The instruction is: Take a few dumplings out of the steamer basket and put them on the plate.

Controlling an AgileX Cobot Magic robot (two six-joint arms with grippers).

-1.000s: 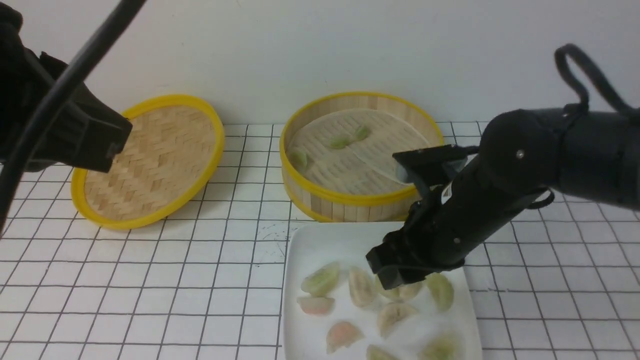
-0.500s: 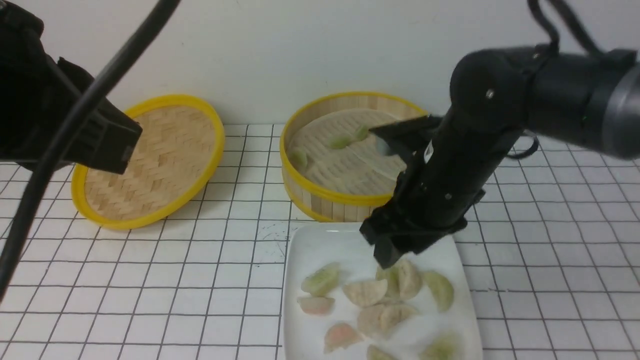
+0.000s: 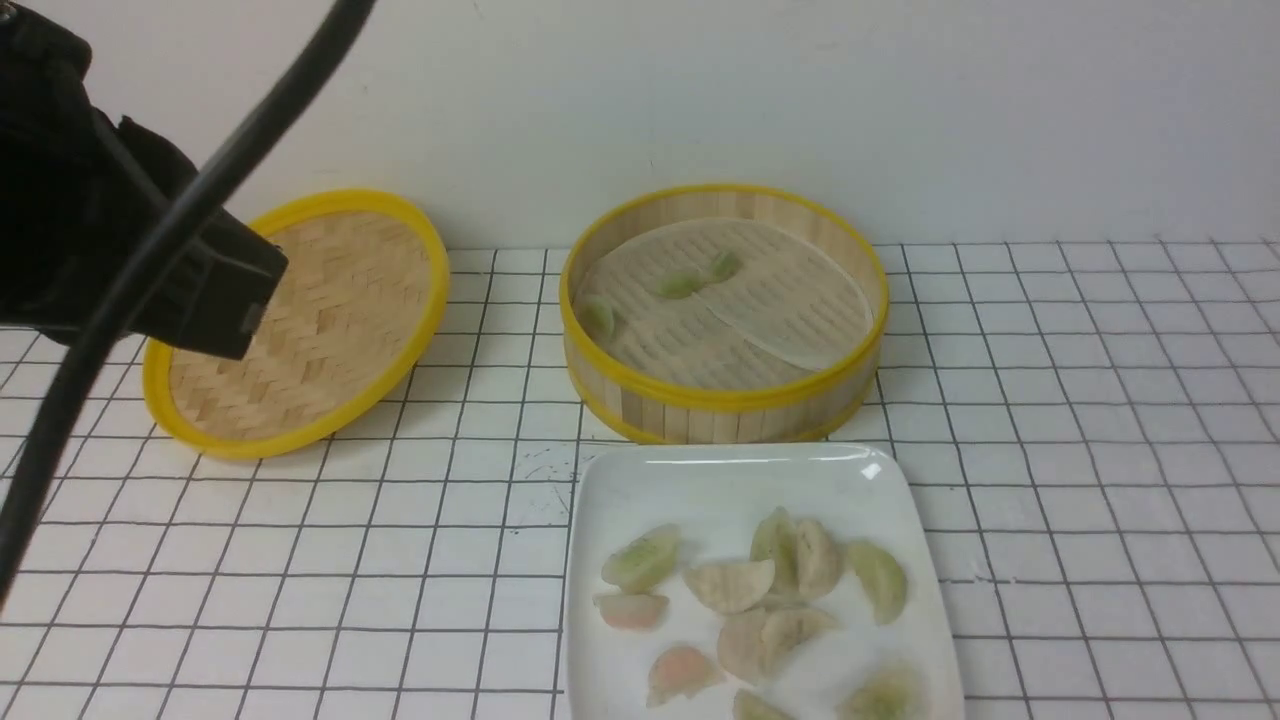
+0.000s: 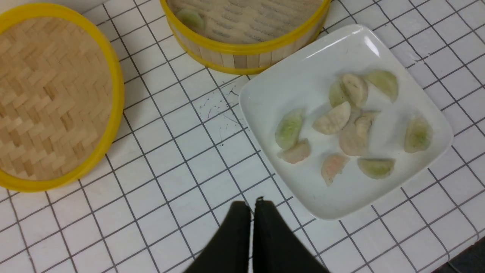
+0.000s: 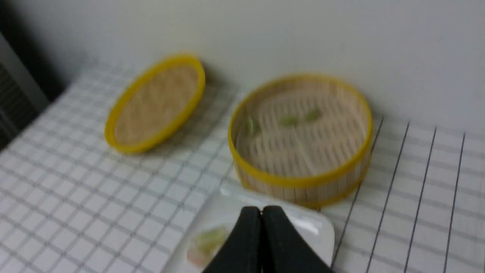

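Note:
The steamer basket [image 3: 725, 405] stands at the back centre with three green dumplings [image 3: 680, 285] on its liner. Just in front of it lies the white square plate [image 3: 690, 478], holding several dumplings [image 3: 730, 585] in green, beige and pink, some touching each other. In the left wrist view my left gripper [image 4: 252, 203] is shut and empty, hovering above the table near the plate's [image 4: 310, 60] corner. The blurred right wrist view has my right gripper [image 5: 261, 209] shut and empty, raised above the plate's [image 5: 320, 227] edge with the basket [image 5: 303, 182] beyond. My right arm is out of the front view.
The shallow woven lid [image 3: 300, 320] with a yellow rim leans at the back left. My black left arm [image 3: 120, 250] and its cable [image 3: 150, 270] fill the upper left of the front view. A white wall rises right behind basket and lid.
My right arm rose off the plate and pulled back out of the front view, its jaws closing. The plate's middle dumplings shifted together. My left arm barely moved.

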